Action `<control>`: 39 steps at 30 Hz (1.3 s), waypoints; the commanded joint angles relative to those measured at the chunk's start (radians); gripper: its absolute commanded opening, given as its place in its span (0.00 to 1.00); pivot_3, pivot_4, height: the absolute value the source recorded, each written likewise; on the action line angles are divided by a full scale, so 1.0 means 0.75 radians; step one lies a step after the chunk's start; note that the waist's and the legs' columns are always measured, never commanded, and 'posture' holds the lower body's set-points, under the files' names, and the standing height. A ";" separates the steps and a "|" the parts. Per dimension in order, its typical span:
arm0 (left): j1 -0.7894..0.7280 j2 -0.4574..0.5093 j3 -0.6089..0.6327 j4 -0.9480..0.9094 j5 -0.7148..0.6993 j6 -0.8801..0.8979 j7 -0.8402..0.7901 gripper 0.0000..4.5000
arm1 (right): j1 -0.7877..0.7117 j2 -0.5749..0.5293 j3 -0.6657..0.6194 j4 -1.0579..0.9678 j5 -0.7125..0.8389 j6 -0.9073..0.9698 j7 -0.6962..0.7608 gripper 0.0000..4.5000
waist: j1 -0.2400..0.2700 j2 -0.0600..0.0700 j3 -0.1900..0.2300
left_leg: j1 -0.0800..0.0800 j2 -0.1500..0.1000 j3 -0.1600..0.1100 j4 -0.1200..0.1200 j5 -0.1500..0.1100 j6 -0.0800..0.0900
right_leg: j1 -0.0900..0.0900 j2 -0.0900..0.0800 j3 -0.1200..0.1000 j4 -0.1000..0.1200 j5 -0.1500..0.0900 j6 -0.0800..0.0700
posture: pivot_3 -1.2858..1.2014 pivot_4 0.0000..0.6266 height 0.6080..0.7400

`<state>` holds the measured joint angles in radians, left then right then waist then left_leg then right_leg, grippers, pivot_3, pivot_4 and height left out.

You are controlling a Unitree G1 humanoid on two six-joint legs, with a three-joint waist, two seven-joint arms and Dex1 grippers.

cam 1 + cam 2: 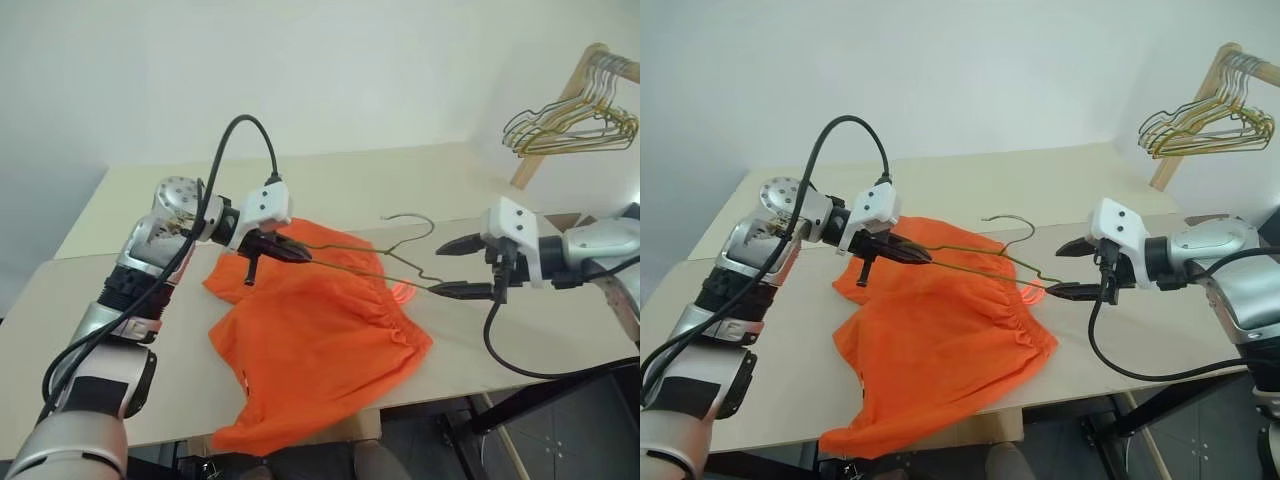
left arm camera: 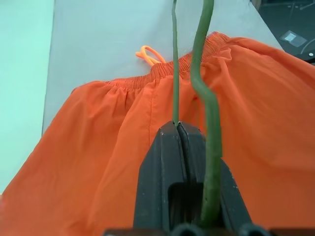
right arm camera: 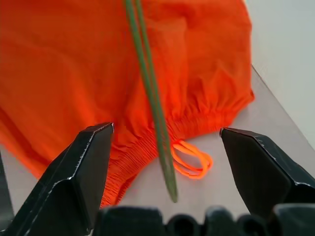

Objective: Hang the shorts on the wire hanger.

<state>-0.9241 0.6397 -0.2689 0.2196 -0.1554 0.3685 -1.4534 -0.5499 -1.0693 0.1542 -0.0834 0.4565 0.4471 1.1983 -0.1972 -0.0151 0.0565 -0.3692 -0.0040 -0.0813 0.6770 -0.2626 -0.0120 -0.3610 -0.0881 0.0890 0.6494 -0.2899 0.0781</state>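
We see the tabletop [image 1: 520,330] carrying the shorts [image 1: 320,350], spread flat with one leg drooping over the near edge. Above them hangs the wire hanger [image 1: 385,255], lifted clear of the fabric. Our left pincer [image 1: 297,251] is clamped tight on one end of the wire. Our right pincer [image 1: 452,267] stands wide apart around the other end. The drawstring loop [image 3: 192,158] lies beside the waistband.

**Shorts flat, hanger raised above them**

The shorts [image 1: 320,350], bright orange, lie spread on the table [image 1: 90,300], one leg overhanging its near edge, drawstring loop [image 3: 191,158] beside the waistband. The wire hanger [image 1: 385,255], olive-grey, apparently sits just above the shorts.
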 commanded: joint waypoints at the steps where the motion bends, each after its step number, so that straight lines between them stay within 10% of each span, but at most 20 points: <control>1: -0.006 0.015 0.044 -0.055 -0.036 0.015 0.010 0.00 | -0.039 0.054 0.037 0.008 -0.111 0.006 -0.043 0.91 | 0.015 0.000 0.000 | 0.000 0.000 0.000 0.001 0.000 0.000 | 0.000 0.000 0.000 0.000 0.000 0.000 | 0.46 0.00 1.00; 13: -0.006 0.028 0.056 -0.094 -0.093 0.038 -0.021 0.00 | -0.069 0.173 0.068 0.079 -0.287 -0.021 -0.035 0.91 | 0.027 0.001 -0.001 | -0.008 -0.002 0.002 0.003 0.000 0.000 | -0.012 -0.002 0.001 0.008 0.000 0.000 | 0.46 0.00 1.00; 26: 0.002 0.026 0.046 -0.085 -0.086 0.025 -0.018 0.00 | -0.045 0.161 0.021 0.103 -0.327 -0.006 0.016 0.01 | 0.024 0.001 -0.001 | -0.008 -0.002 0.002 0.003 0.000 0.000 | -0.012 -0.001 0.001 0.009 0.000 0.001 | 0.46 0.00 1.00; 35: 0.028 0.012 0.011 0.029 -0.026 -0.112 -0.019 0.00 | 0.044 0.123 -0.091 -0.002 -0.215 0.074 0.068 0.01 | 0.023 0.002 -0.001 | -0.008 -0.003 0.002 0.003 0.000 0.000 | -0.012 -0.002 0.001 0.009 0.000 0.001 | 0.45 0.00 1.00; 39: 0.018 -0.009 0.038 0.095 -0.067 -0.182 -0.071 0.18 | 0.101 0.094 -0.143 -0.063 -0.160 0.120 0.089 0.00 | 0.021 0.002 -0.001 | -0.008 -0.002 0.002 0.003 0.000 0.000 | -0.012 -0.002 0.001 0.009 0.000 0.001 | 0.45 0.00 1.00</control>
<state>-0.8969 0.6287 -0.2587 0.2670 -0.1964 0.2567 -1.4922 -0.4680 -0.9751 0.1266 -0.0907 0.2903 0.5213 1.2563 -0.1813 -0.0138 0.0557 -0.3752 -0.0058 -0.0797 0.6789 -0.2623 -0.0124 -0.3699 -0.0893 0.0899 0.6557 -0.2902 0.0785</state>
